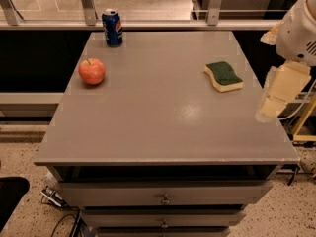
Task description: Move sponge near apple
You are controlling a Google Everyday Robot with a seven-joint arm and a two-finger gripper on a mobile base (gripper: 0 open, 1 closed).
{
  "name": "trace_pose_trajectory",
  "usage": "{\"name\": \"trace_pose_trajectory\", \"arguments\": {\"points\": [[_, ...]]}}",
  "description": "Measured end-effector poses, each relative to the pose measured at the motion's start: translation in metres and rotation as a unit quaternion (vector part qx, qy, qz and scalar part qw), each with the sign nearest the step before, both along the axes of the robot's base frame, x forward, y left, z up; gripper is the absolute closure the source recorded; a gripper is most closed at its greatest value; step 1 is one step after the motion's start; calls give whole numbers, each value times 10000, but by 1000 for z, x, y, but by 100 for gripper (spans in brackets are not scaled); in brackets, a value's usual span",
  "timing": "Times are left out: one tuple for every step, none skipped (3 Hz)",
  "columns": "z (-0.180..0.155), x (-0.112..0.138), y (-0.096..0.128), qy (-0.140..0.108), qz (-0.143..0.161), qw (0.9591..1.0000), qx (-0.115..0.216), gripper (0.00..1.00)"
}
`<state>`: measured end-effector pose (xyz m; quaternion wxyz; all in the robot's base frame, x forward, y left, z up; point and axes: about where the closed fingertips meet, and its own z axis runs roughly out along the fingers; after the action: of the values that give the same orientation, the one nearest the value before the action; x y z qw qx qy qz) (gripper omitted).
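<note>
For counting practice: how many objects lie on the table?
3: Pepsi can back left, apple left, sponge right; none seem hidden. The pincer hangs at the table's right edge.

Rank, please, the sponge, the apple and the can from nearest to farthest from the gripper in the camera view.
The gripper hangs at the right edge of the table.
1. Sponge: right side, just behind the gripper.
2. Apple: left side, across the table.
3. Can: back-left corner, a little farther than the apple.
</note>
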<state>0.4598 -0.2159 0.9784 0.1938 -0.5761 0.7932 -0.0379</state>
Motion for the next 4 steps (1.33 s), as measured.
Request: {"name": "trace_pose_trajectory", "arguments": {"points": [[-10, 35, -8, -347, -671, 9945, 728, 0], [-36, 60, -3, -516, -1130, 9785, 1647, 0], [-69, 76, 8, -610, -1400, 9545, 2562, 0], [-86, 101, 17, -967, -1578, 9253, 3310, 0]]}}
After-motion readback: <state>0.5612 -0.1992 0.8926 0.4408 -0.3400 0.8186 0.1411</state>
